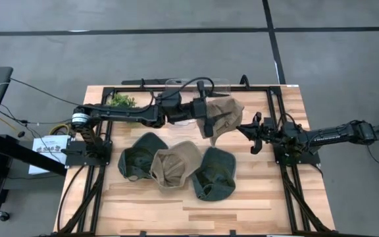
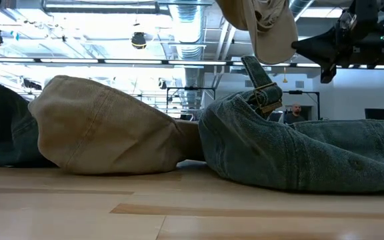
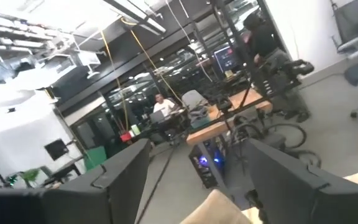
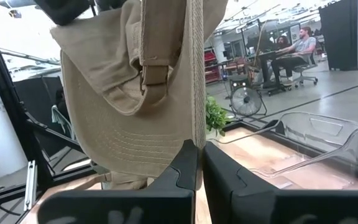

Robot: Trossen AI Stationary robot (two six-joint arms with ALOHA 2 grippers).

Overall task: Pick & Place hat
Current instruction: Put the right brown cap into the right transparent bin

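A tan hat (image 1: 226, 113) hangs in the air over the far middle of the table, held by my right gripper, which reaches in from the right. In the low view the hat (image 2: 265, 27) dangles from above. My right gripper (image 1: 245, 130) sits just right of the hat with its fingers shut (image 4: 199, 152), and the hat's brim edge (image 4: 196, 93) comes down right at their tips. In the right wrist view the hat (image 4: 123, 106) shows its underside and a strap. My left gripper (image 3: 197, 149) has tan cloth (image 3: 219, 208) far back between its two fingers, which stand part open; the part of the hat is hidden. The hat hangs below it, clear of the table. My right gripper's shut tips (image 2: 302, 43) hold the brim.
Three more hats lie side by side on the near half of the table: a dark green one (image 1: 140, 157), a tan one (image 1: 176, 164) and another dark green one (image 1: 214, 174). A small plant (image 1: 120, 100) and a clear plastic tray (image 1: 196, 84) sit at the far edge. Black frame rails (image 1: 278, 99) border the work area.
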